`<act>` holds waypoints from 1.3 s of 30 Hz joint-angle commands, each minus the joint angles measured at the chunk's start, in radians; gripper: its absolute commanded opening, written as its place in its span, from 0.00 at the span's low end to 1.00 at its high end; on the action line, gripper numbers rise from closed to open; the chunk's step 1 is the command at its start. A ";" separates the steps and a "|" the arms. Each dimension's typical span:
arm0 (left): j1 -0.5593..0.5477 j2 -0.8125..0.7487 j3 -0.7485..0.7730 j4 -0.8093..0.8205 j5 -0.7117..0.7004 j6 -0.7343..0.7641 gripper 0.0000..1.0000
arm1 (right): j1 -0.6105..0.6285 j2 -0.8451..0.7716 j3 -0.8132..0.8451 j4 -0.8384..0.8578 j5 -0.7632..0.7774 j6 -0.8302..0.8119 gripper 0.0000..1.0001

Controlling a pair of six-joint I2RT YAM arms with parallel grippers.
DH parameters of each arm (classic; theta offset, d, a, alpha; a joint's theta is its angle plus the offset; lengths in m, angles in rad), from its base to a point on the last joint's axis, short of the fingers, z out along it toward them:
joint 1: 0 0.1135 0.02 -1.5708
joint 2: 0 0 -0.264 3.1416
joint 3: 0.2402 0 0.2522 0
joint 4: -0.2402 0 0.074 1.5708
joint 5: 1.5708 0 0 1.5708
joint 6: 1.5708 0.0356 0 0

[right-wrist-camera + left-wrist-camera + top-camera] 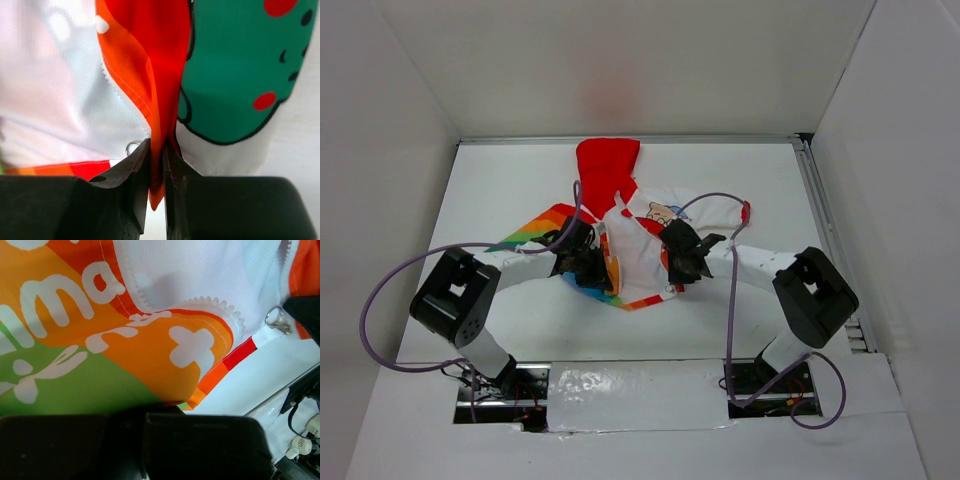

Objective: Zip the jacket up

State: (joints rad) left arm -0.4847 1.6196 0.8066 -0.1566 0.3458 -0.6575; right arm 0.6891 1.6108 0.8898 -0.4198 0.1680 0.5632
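Observation:
The jacket lies crumpled in the middle of the white table, red hood toward the back, white lining up, rainbow edges showing. My left gripper is shut on its left front panel; orange and green fabric bulges out of the dark fingers, with white zipper teeth and a metal ring beyond. My right gripper is shut on the right front edge: a red-orange fold is pinched between both fingers, beside a green print. The ring sits just left of the fingers.
White walls box in the table on three sides. A metal rail runs along the right edge. Purple cables loop from both arms. A taped strip lies between the arm bases at the near edge.

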 commanded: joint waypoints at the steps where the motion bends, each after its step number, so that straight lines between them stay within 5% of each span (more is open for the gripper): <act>1: 0.008 -0.013 -0.001 -0.006 -0.022 0.015 0.00 | -0.003 -0.110 -0.002 0.030 0.004 -0.002 0.21; 8: 0.018 -0.009 -0.004 -0.008 -0.028 0.015 0.00 | -0.031 -0.204 -0.017 0.021 0.027 0.014 0.05; 20: 0.058 -0.001 -0.027 -0.015 -0.053 0.001 0.00 | -0.132 -0.371 -0.098 0.029 0.065 0.040 0.13; 26: 0.081 0.013 -0.020 -0.024 -0.036 0.001 0.00 | -0.194 -0.423 -0.172 0.062 -0.051 0.030 0.14; 31: 0.092 0.014 -0.021 -0.024 -0.028 -0.002 0.00 | -0.212 -0.417 -0.175 0.047 -0.078 0.018 0.25; 39: 0.098 0.013 -0.018 -0.029 -0.024 -0.001 0.00 | -0.220 -0.410 -0.235 0.101 -0.163 0.001 0.15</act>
State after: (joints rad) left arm -0.3939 1.6199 0.7959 -0.1638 0.3435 -0.6624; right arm 0.4747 1.2137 0.6788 -0.3756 0.0525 0.5858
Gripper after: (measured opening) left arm 0.070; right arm 0.159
